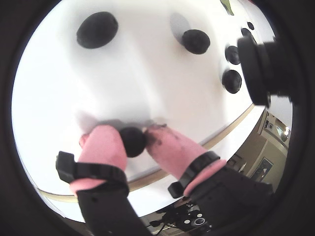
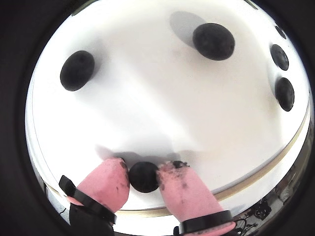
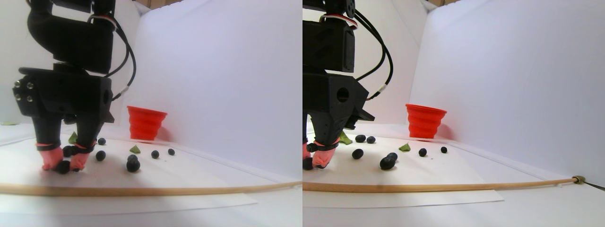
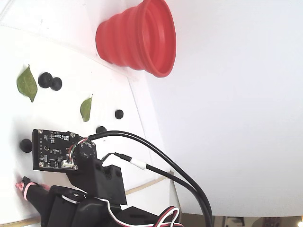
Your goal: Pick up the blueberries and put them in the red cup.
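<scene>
Gripper point(image 2: 143, 178) is being seen low on the white sheet point(image 2: 147, 108), its two pink-sleeved fingertips point(image 2: 110, 179) closed narrowly on one blueberry point(image 2: 143, 177); contact on both sides is being shown in both wrist views, with the berry sitting on or just off the sheet — which of the two cannot be told.

Berry count, by view:
- in a wrist view, six are being counted: the gripped one, one at upper left point(image 2: 77, 70), one at upper centre point(image 2: 213, 41), three at the right edge point(image 2: 284, 93)
- in the stereo pair view, left half, the gripped berry point(image 3: 62, 166) is being shown between the pink tips, with about seven more loose ones scattered behind it and to its right; one further pair point(image 3: 133, 163) is lying touching or overlapping, exact number unclear
- in the fixed view, five are being made out, two of them side by side point(image 4: 50, 81) near the larger leaf

Green leaves: three are being counted, a larger one point(image 4: 27, 83) and a smaller one point(image 4: 86, 108), both flat on the sheet among the loose berries, and one at the far left edge.

Red cup point(image 3: 145, 122): one, standing upright at the back of the sheet, against the white backdrop point(image 3: 227, 71), well apart from the gripper. Its inside is not being shown clearly enough to say what it holds.

A thin wooden rod point(image 3: 142, 190) is being seen lying across the front of the sheet, near the gripper
</scene>
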{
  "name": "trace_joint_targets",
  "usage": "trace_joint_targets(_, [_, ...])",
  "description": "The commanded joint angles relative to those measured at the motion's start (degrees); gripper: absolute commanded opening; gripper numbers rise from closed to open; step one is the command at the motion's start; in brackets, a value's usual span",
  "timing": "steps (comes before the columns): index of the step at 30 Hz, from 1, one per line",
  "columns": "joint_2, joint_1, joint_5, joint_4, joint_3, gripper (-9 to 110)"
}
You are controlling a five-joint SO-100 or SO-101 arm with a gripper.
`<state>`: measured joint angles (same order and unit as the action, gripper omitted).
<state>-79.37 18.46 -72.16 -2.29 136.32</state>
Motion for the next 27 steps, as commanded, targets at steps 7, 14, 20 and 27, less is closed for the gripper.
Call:
trace_joint_targets(7, [-10.5, -3.7, -1.4, -1.6, 1.1, 10])
trace_joint_targets(14, [-14.8, -5.7, -3.0, -3.3, 1.2, 10])
trace_joint_targets(20, [-19.8, -7.4, -4.4, -5.0, 1.6, 10])
trace_joint_targets(27, [-22.4, -9.6, -6.0, -5.7, 0.8, 10])
